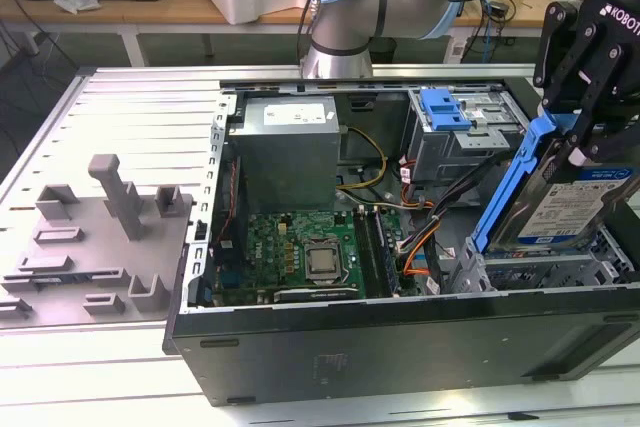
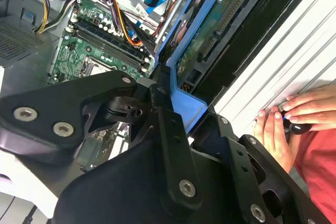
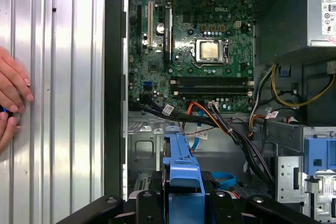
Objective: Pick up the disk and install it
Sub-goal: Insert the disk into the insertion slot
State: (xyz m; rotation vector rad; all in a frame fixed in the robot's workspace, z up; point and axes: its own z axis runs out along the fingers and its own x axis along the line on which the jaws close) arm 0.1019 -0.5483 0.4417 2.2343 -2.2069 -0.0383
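The disk [image 1: 578, 209], a silver drive with a blue-and-white label in a blue plastic carrier rail [image 1: 507, 195], hangs tilted, one end raised, at the exterior view's right. It is just above the metal drive cage [image 1: 520, 269] in the open computer case [image 1: 400, 347], its lower end dipping into the cage. My gripper [image 1: 578, 139] is shut on its upper end. The second wrist view shows the disk's green circuit-board underside [image 2: 220, 19] and the black fingers [image 2: 165, 111] clamped on the blue carrier. In the first wrist view the carrier end [image 3: 184, 166] pokes out over the bay.
A second metal bay with a blue latch [image 1: 445, 109] stands behind the cage. Bundled cables [image 1: 420, 237], the motherboard [image 1: 300, 247] and the power supply [image 1: 285, 147] fill the case. A grey fixture block [image 1: 110, 207] sits at the exterior view's left. A person's hands [image 2: 283, 124] rest beside the case.
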